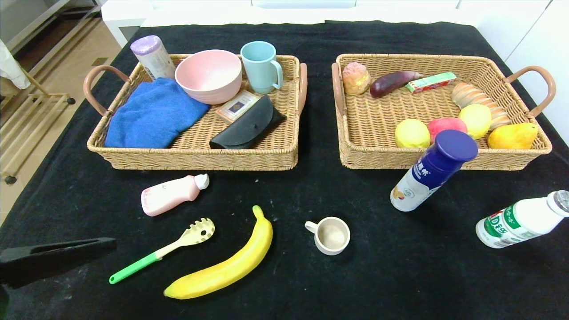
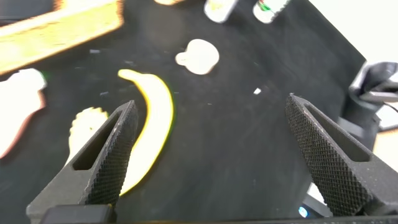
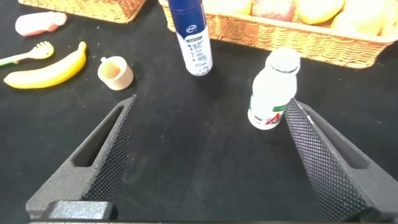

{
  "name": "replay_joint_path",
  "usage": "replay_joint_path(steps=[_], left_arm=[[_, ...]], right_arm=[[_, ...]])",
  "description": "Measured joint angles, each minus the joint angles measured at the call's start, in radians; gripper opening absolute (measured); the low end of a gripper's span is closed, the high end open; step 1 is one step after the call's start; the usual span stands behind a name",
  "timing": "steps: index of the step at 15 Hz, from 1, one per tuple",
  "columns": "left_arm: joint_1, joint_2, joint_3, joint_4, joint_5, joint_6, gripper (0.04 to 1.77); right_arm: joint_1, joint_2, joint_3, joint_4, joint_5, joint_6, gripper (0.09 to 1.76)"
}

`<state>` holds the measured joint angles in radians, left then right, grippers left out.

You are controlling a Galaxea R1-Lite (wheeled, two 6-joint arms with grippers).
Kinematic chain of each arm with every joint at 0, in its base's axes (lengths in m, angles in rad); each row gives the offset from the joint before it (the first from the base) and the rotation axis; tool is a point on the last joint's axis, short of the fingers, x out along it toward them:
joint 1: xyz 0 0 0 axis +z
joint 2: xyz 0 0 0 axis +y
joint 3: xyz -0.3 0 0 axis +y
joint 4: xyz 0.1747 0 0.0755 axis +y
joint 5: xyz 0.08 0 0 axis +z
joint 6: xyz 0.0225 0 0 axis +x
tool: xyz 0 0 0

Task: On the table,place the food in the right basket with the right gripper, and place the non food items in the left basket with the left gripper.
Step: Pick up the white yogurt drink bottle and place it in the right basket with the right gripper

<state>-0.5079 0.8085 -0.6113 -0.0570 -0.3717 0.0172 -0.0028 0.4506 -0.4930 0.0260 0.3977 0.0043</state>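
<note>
black table (image 1: 311,186), two baskets (image 1: 195,151), banana (image 1: 226,266)

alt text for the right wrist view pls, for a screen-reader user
The right pincer is open above black cloth, its two dark fingers spread wide, with a white green-labelled bottle standing just beyond one fingertip. Farther off stand a blue-capped bottle and a small cream cup, with a banana beside them and the fruit-filled wicker basket behind.
</note>
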Motion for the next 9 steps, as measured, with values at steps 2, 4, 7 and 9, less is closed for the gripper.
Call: replay_joint_path(steps=[2, 4, 7, 9], left_arm=[[-0.03, 0.084, -0.019, -0.041, 0.01, 0.009, 1.72], [-0.076, 0.156, -0.032, -0.09, 0.017, 0.023, 1.72], [-0.107, 0.204, -0.025, -0.108, 0.025, 0.018, 1.72], [-0.109, 0.214, -0.023, -0.108, 0.043, 0.019, 1.72]], right_arm=[[0.0, 0.013, -0.001, 0.0, 0.026, -0.004, 1.71], [0.0, 0.027, -0.003, 0.0, 0.028, -0.017, 1.71], [0.001, 0.05, -0.004, -0.001, 0.03, -0.026, 1.71], [0.003, 0.072, -0.013, -0.003, 0.038, -0.028, 1.71]])
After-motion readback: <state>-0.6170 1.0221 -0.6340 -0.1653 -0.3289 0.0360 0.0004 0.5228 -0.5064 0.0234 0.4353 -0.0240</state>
